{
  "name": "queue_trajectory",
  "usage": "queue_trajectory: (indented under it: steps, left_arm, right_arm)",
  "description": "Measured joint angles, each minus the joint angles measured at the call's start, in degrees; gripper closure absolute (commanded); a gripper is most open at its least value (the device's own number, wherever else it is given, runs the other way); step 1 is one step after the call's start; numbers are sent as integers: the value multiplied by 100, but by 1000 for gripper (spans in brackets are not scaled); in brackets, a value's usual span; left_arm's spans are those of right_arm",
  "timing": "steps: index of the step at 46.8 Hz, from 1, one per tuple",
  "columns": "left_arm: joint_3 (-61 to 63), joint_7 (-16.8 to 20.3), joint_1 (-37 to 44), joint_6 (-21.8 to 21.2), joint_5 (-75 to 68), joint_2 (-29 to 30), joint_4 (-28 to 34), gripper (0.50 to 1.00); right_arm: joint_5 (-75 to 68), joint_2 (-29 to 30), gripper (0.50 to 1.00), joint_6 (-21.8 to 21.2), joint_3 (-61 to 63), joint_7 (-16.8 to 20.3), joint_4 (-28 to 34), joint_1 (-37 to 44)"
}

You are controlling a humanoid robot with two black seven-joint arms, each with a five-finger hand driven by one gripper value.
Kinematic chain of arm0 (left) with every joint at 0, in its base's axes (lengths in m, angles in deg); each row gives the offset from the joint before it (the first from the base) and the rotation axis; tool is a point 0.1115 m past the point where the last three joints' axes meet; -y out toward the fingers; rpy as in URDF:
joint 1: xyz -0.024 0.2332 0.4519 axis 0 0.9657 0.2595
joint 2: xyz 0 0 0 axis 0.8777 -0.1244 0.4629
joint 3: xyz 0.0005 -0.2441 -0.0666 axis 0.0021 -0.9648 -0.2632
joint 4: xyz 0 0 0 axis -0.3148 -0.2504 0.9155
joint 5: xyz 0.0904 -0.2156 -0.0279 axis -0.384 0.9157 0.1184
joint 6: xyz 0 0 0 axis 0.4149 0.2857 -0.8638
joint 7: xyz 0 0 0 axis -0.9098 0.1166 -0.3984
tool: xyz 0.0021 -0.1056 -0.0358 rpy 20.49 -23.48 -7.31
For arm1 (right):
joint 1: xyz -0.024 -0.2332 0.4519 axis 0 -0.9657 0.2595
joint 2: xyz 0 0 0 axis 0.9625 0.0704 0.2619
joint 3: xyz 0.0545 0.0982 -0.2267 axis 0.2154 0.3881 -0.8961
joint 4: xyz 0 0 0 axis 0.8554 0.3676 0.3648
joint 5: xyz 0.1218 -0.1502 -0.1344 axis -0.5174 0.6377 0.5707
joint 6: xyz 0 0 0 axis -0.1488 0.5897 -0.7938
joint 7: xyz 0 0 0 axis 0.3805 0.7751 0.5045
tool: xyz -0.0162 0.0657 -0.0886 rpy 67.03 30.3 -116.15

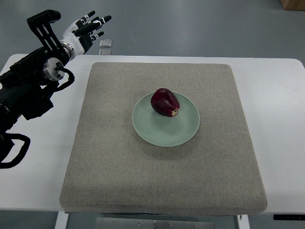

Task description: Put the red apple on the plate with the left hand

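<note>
On the pale green plate point(162, 134) in the middle of the grey felt mat point(119, 167), the red apple point(165, 102) is already sitting, a bit toward the far side of the dish and tipped so a pale patch is showing near its base. So the placing part is looking done to me.

The left hand point(86, 29) is hanging up by the far-left corner of the white table point(276, 105), well apart from the plate, with its fingers point(97, 21) spread loose and holding nothing. The right arm isn't showing at all.

If I'm judging the step right, what's going on now is just clearing out and parking the arm. Doing that well is mostly about not messing up what's already fine: I'd be keeping the hand high and off to the left, not sweeping back over the mat, since the apple is resting off-centre on a shallow dish and could be rolling if the plate gets nudged. There's also some small clear object point(106, 43) just beyond the table edge near the hand, can't tell what it is, worth steering around.
</note>
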Motion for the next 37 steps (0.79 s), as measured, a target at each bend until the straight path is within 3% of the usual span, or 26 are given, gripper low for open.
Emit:
queue_trajectory:
  steps: [5,37]
  left_arm:
    - [-293,36,107,361,8,0,40,506]
    - [-502,134,195,483,239,-3,-30,504]
  right_arm:
    - [0,0,536,0,0,0,0,0]
    - [0,0,536,0,1,0,0,-2]
